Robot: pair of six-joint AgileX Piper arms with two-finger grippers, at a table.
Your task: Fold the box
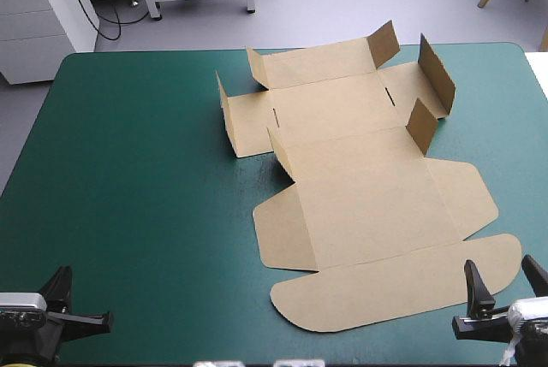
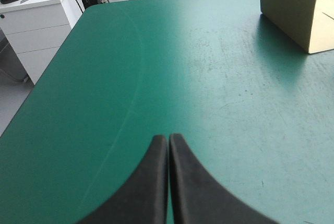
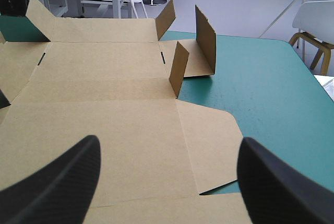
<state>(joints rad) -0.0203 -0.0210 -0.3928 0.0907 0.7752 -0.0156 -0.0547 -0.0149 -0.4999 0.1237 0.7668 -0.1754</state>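
Box (image 1: 360,204), likely light, stiff and thin, lies mostly flat under and ahead of the empty right gripper (image 3: 168,143), spread wide, and is best pinched at a flap edge; the left gripper (image 2: 168,138), closed on nothing, sits well apart from it.

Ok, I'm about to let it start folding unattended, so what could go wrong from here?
1. The box lies loose on the teal-green cover, and the left gripper is shut over bare cover, off the board: a one-sided push may slide the sheet rather than crease it.
2. The right gripper hovers open over the near panels; lowering, it may snag the edge of the rounded flap.
3. The upright corner flaps could be knocked flat by a reaching arm.
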